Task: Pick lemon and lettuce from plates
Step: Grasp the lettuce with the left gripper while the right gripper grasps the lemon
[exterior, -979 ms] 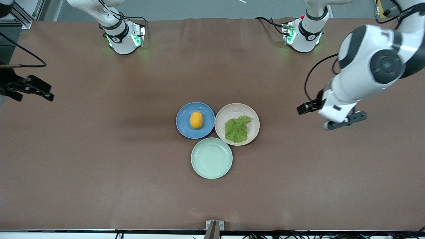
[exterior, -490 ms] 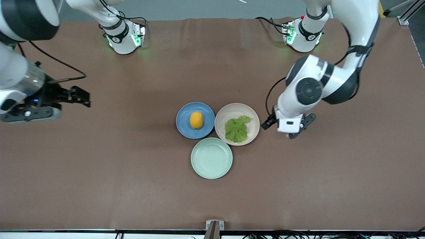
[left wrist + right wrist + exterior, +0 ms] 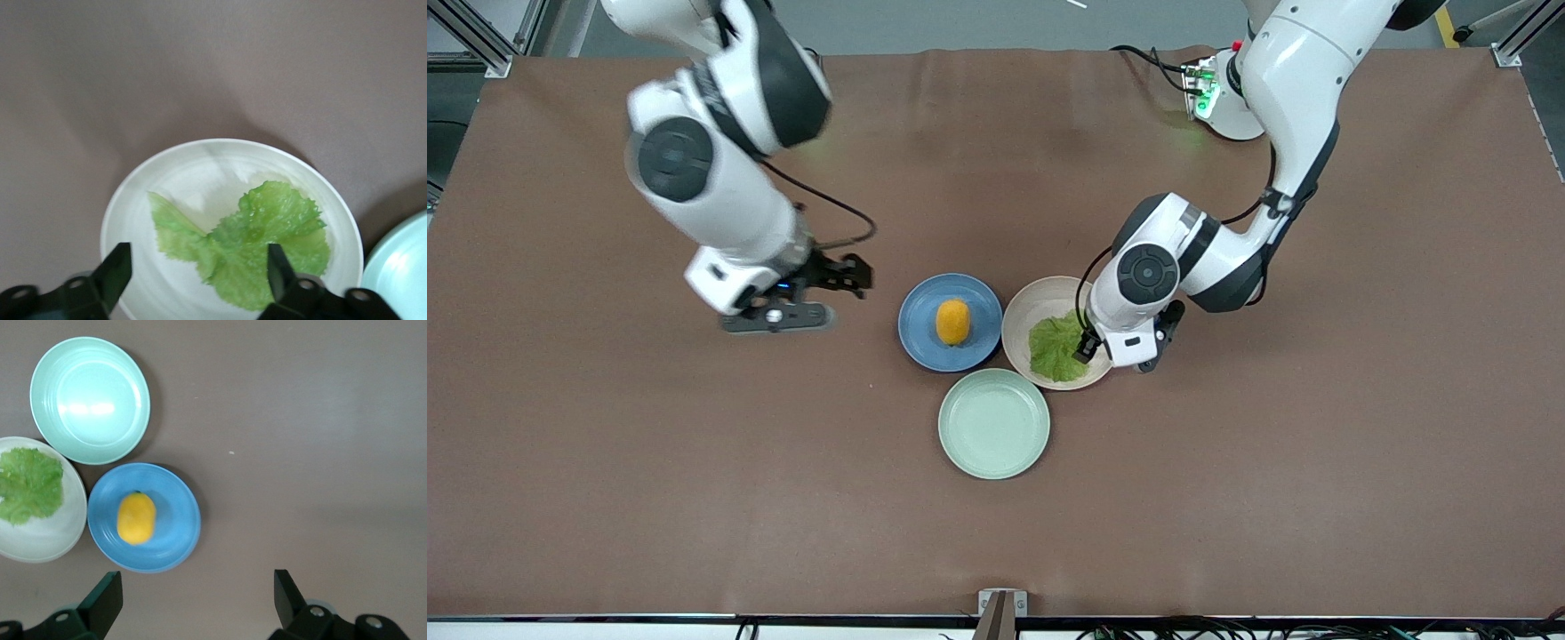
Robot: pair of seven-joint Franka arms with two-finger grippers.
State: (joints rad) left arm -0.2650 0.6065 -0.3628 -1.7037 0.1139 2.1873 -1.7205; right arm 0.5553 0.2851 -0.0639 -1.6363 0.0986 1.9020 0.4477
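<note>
The lemon [image 3: 952,321] lies on the blue plate [image 3: 920,311]. The lettuce [image 3: 1056,347] lies on the beige plate [image 3: 1040,298] beside it. My left gripper [image 3: 1092,345] hangs low over the beige plate's edge, open. In the left wrist view its fingertips [image 3: 198,257] straddle the lettuce [image 3: 253,233] above the plate [image 3: 167,180]. My right gripper [image 3: 840,277] is open and empty over bare table beside the blue plate, toward the right arm's end. The right wrist view shows the gripper [image 3: 197,583], the lemon [image 3: 136,518], the blue plate [image 3: 180,520] and the lettuce [image 3: 28,485].
An empty mint-green plate [image 3: 993,424] sits touching both plates, nearer the front camera; it also shows in the right wrist view [image 3: 90,400]. The brown table [image 3: 1227,489] is bare around the plates.
Both arms swung in toward the plates. The left gripper came from the table's left-arm end to over the beige plate. The right gripper came close beside the blue plate.
</note>
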